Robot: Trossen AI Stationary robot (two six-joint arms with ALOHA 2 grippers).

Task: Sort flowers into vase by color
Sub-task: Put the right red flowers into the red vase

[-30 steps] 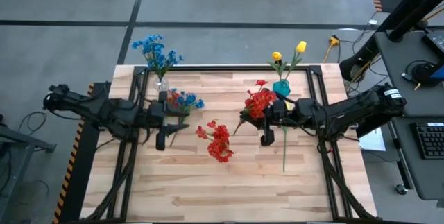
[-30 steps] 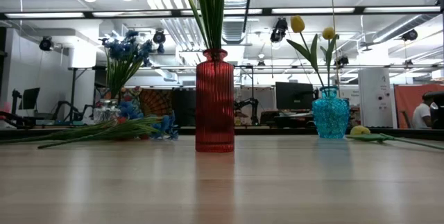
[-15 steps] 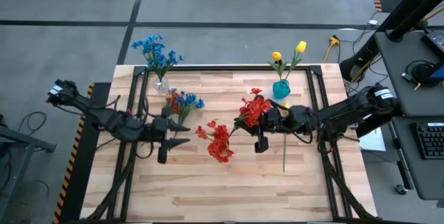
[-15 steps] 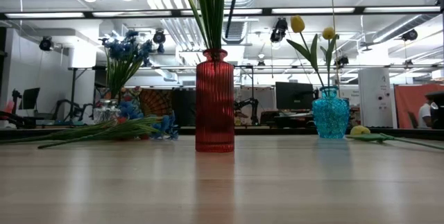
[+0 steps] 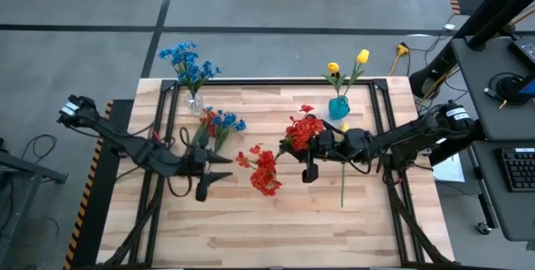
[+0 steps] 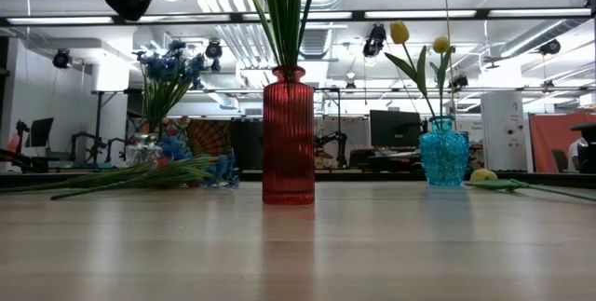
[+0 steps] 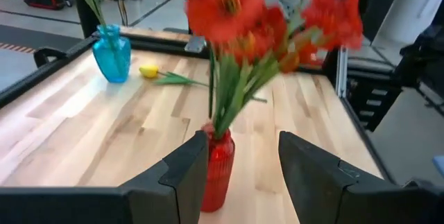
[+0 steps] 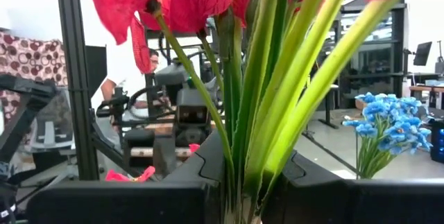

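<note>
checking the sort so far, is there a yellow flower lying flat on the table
Yes, a yellow flower lies flat on the table, right of the red vase.

bench (image 5: 276, 220): pale wood planks, black frame
middle vase (image 6: 288, 138): red, ribbed
far vase (image 6: 443, 154): teal, textured glass
flowers in middle vase (image 5: 265, 172): red, green stems
held sprig (image 5: 306, 128): red
tulips (image 5: 348, 62): yellow
sprigs on bench (image 5: 219, 123): blue, some orange-red
flowers at bench edge (image 5: 188, 61): blue
arms (image 5: 125, 140): black

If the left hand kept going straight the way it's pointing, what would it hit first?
Probably the ribbed red glass vase of red flowers: it sits dead ahead between the left hand's open fingers, though the gap before it is hard to judge.
</note>
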